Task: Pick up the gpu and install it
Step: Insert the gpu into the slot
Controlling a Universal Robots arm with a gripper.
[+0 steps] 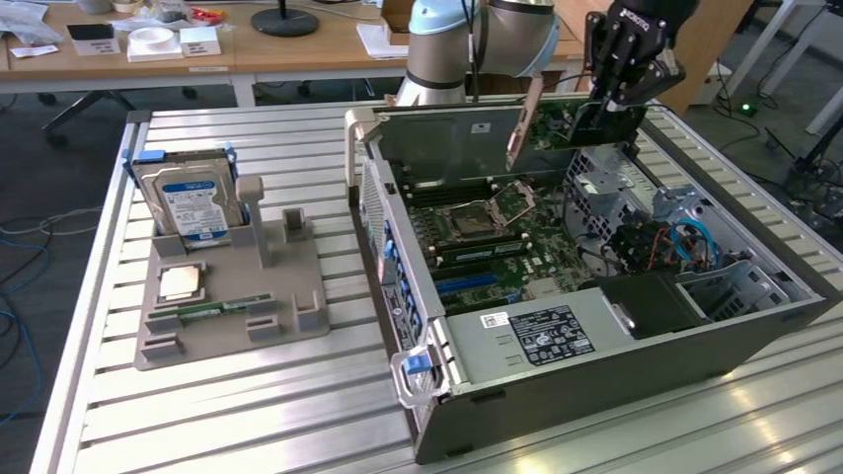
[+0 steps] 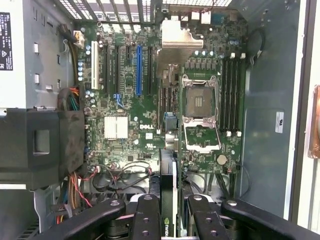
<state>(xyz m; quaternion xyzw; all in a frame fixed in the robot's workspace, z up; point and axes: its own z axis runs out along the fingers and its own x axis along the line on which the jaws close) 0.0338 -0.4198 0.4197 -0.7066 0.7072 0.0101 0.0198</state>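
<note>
The claw (image 1: 609,126) is clenched on the gpu (image 1: 560,120), its fingers (image 2: 147,216) pressing both faces of the card, which hangs on edge beneath them. The card's silver bracket (image 1: 524,128) juts out beside the claw, close to the raised side panel (image 1: 441,138) of the open case (image 1: 737,326). Below the claw, the card's lower edge (image 2: 169,190) is apart from the motherboard (image 2: 125,100), with free air between. The blue slot (image 2: 138,70) lies ahead and to one side of the card's line; the CPU socket (image 2: 200,112) sits on the other side.

Matt grey metal case (image 1: 593,380); gpu (image 1: 564,123) with bare-metal bracket (image 1: 524,128).
</note>
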